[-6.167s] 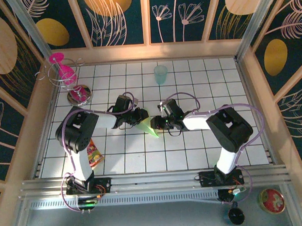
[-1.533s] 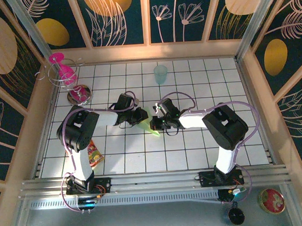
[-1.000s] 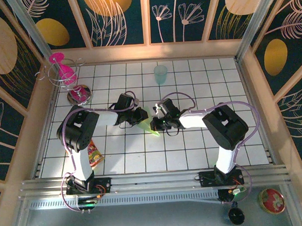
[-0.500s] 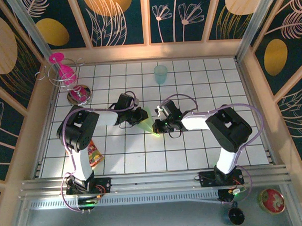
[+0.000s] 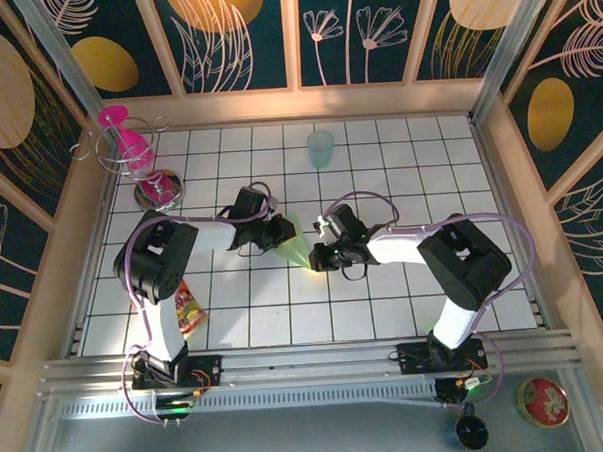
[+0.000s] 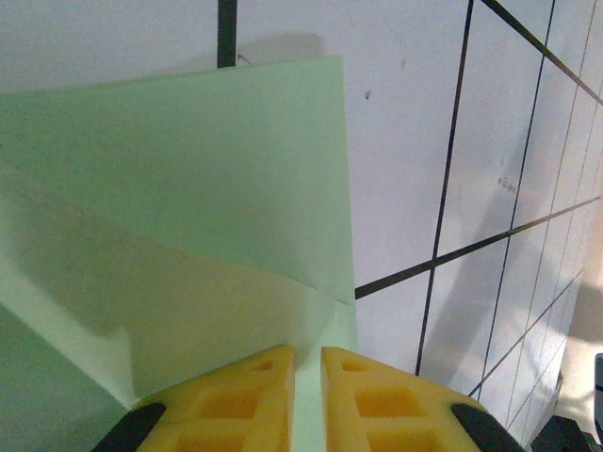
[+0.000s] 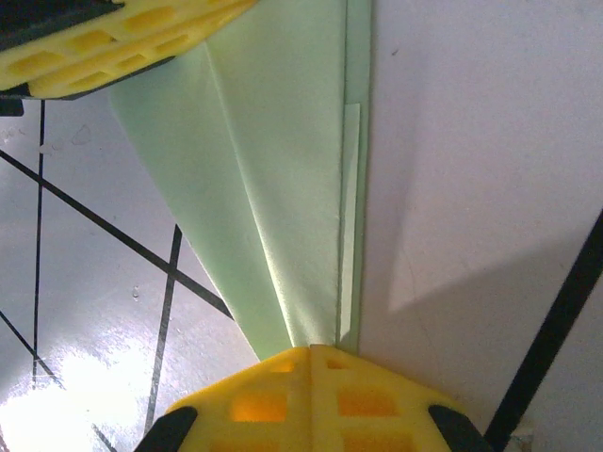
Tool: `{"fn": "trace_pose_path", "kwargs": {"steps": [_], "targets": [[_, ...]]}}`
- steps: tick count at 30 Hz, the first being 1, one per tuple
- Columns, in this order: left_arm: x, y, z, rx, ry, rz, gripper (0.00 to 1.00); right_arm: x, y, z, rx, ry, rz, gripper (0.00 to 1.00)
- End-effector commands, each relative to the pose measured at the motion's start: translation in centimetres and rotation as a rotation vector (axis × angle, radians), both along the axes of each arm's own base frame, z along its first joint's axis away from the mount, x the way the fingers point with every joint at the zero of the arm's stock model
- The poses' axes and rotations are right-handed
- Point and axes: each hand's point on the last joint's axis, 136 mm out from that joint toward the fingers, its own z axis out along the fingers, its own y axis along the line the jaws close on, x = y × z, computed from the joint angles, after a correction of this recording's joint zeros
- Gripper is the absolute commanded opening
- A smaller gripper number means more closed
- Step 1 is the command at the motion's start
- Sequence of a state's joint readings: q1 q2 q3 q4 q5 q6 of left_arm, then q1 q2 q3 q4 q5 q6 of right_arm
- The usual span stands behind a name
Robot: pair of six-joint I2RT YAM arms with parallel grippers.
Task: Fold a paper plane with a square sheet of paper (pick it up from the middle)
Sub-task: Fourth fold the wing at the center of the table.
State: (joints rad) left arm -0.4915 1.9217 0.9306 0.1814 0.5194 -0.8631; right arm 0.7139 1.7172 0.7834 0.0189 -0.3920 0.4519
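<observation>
The white tiled surface (image 5: 430, 180) is mostly bare where I work. The job sits near its middle, well away from all four edges.

There the paper plane (image 5: 298, 248) spans the gap between my two arms. It is a light green wedge, wide toward the far edge and tapering toward the near one. I cannot tell whether it rests on the surface or hangs just above it.

My left end effector (image 6: 306, 377) is almost closed. Only a thin slit shows between the jaws, with the wide end of the paper beneath them. My right end effector (image 7: 311, 377) is fully closed on the narrow tip, where the long creases run together.

I judge the folding to be well along. The paper reads as a long pointed shape, not a square, with flaps lying over one another. At the wide end, one layer's slanted edge crosses the layer below. Along the taper, a thin strip of an under-layer peeks out beside the main crease.

To my eye, what is left is pressing the last creases sharp, spreading the wings and letting go. The layers look flat together, not opened out.
</observation>
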Motion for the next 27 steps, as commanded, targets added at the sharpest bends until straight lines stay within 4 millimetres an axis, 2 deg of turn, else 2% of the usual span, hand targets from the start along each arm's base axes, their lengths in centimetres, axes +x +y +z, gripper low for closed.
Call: {"fn": "trace_pose_path", "kwargs": {"steps": [1,4,9,16,18,24,27], "targets": [[-2.0,3.5,-5.5,0.194,0.114,0.04,0.16,-2.0,-2.3,-2.3,-0.104,0.074,-0.005,0.03],[-2.1,3.6,-5.5,0.198,0.117,0.043,0.16,-2.0,-2.7,-2.5,-0.124,0.074,-0.011,0.03],[-2.0,3.8,-5.6,0.216,0.119,0.051,0.16,-2.2,-2.7,-1.3,-0.107,0.051,0.0,0.03],[-1.9,4.2,-6.0,0.246,0.13,0.061,0.16,-3.9,-4.1,-2.0,-0.14,0.091,0.009,0.03],[-1.8,4.2,-6.0,0.245,0.132,0.062,0.16,-3.5,-4.0,-1.2,-0.127,0.067,0.004,0.03],[-1.8,4.3,-5.9,0.251,0.138,0.073,0.16,0.1,-2.2,3.8,-0.024,-0.104,-0.047,0.03],[-1.8,4.3,-6.0,0.25,0.145,0.082,0.17,1.0,-0.6,4.4,0.024,-0.11,-0.031,0.03]]}}
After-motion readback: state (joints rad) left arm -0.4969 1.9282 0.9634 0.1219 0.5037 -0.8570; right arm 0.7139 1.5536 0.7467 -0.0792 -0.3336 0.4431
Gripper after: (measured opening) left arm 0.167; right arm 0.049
